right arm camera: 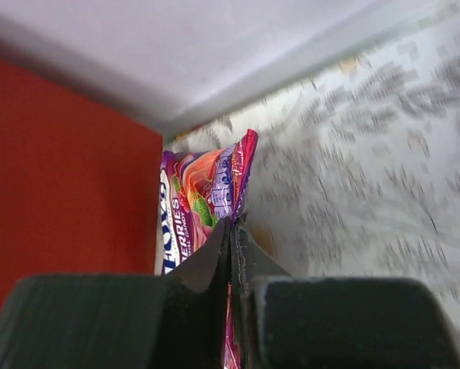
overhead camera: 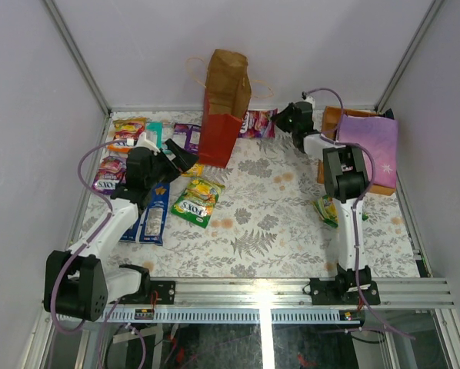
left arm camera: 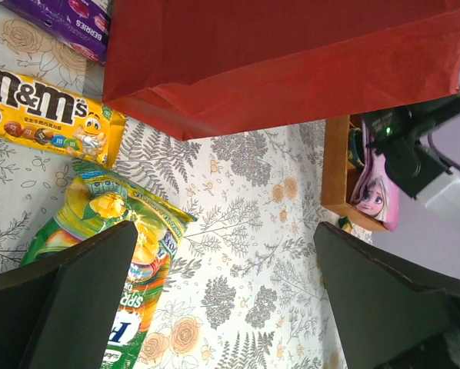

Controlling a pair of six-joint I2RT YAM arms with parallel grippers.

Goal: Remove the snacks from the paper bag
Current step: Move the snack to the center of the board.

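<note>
The tall brown kraft paper bag point(overhead camera: 228, 77) with the red lower half stands upright at the far middle of the tabletop point(overhead camera: 276, 231), which carries a fern-and-flower print. Just beside the bag, on the right arm's side, locate the glossy purple FOX'S berries packet point(right arm camera: 199, 200). The right claw point(right arm camera: 231, 227) is closed on the near edge of this packet, and its two dark fingers meet with only the foil between them. You cannot tell whether the packet touches the tabletop.

The left claw point(left arm camera: 226, 307) is fully open, jaws wide apart, and holds nothing. It hangs near the bag's red base, above the green and yellow FOX'S packet point(left arm camera: 115, 254). The yellow m&m's packet point(left arm camera: 49, 115) lies just beside that packet, between it and the bag.

Further out on the left arm's side you see two long blue packs point(overhead camera: 149, 215) lying side by side, an orange packet point(overhead camera: 128, 127), a teal pack point(overhead camera: 155, 134) and a purple packet point(overhead camera: 186, 137). A small green packet point(overhead camera: 328, 209) lies beside the right arm.

At the far right corner, a lilac cloth-like bag point(overhead camera: 368, 142) with snowflakes rests on an orange-brown wooden box point(overhead camera: 330, 117).
</note>
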